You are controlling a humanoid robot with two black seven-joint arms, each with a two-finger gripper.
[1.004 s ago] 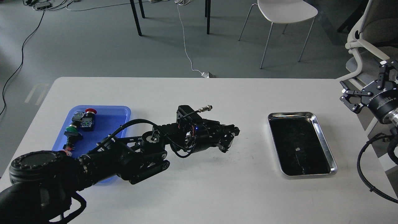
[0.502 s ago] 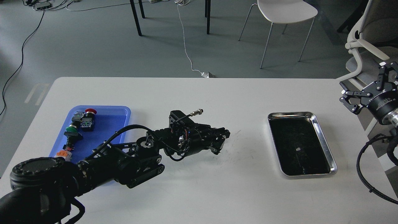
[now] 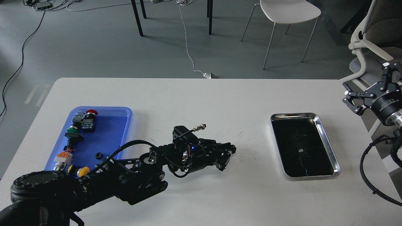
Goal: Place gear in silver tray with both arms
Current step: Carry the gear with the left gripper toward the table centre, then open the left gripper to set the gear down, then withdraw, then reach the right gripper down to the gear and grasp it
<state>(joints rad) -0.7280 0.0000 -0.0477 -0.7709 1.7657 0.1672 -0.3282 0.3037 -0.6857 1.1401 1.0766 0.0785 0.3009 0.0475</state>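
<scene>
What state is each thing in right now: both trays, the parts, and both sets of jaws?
silver tray: on the table, no part visible inside.
blue tray: holds push-button parts along its left side and a small black ring.
small black ring: loose in the blue tray.
left gripper: over bare table between the trays; jaws too dark to tell.
right gripper: raised off the table's right edge, jaws open, nothing held.

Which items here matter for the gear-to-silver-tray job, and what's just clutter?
Job:
silver tray, nothing in it
blue tray holding the parts
small black ring-shaped part, possibly the gear
left gripper
right gripper

Clutter:
red pushbutton
green pushbutton
yellow pushbutton
white chair
</scene>
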